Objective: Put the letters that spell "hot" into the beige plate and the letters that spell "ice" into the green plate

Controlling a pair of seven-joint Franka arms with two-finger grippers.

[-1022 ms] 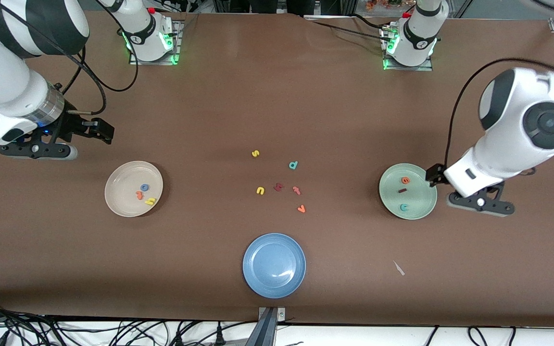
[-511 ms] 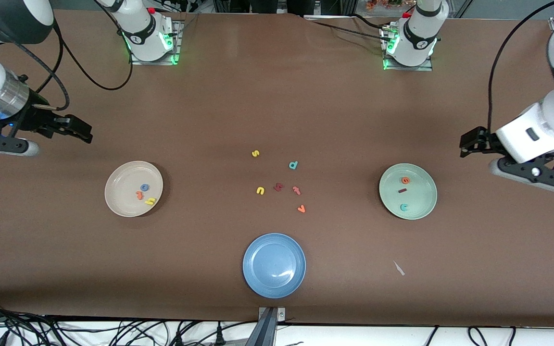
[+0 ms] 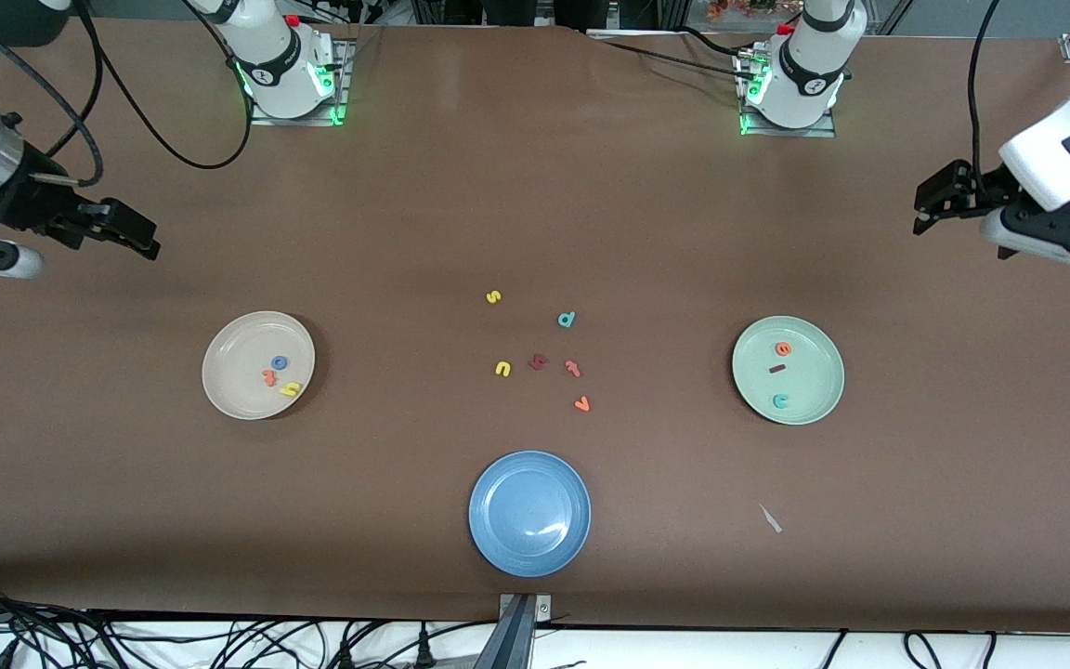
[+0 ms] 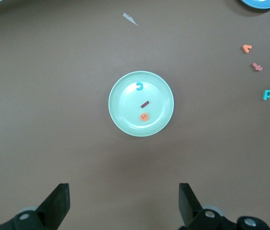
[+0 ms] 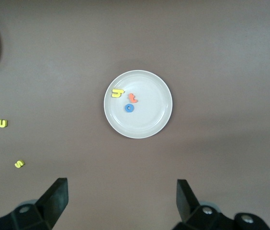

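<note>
The beige plate point(image 3: 228, 362) point(image 5: 149, 120) lies toward the right arm's end and holds the yellow h point(image 3: 290, 389), blue o point(image 3: 280, 362) and orange t point(image 3: 269, 376). The green plate point(image 3: 814, 390) point(image 4: 125, 105) lies toward the left arm's end and holds the orange e point(image 3: 783, 349), dark red i point(image 3: 777, 369) and teal c point(image 3: 780, 401). My right gripper point(image 3: 140, 237) point(image 5: 122, 199) hangs open and empty over bare table near the beige plate. My left gripper point(image 3: 934, 200) point(image 4: 124, 201) hangs open and empty over bare table near the green plate.
Loose letters lie mid-table: yellow s point(image 3: 493, 297), teal d point(image 3: 567, 320), yellow n point(image 3: 502, 369), a dark red letter point(image 3: 538, 361), a pinkish one point(image 3: 573, 368), orange v point(image 3: 581, 404). A blue plate point(image 3: 529, 513) sits nearest the front camera. A white scrap point(image 3: 770, 518) lies beside it.
Both arms have drawn away from their plates, outward to the table's ends and toward the bases. The left gripper has left the green plate's rim. Letters and plates are unmoved.
</note>
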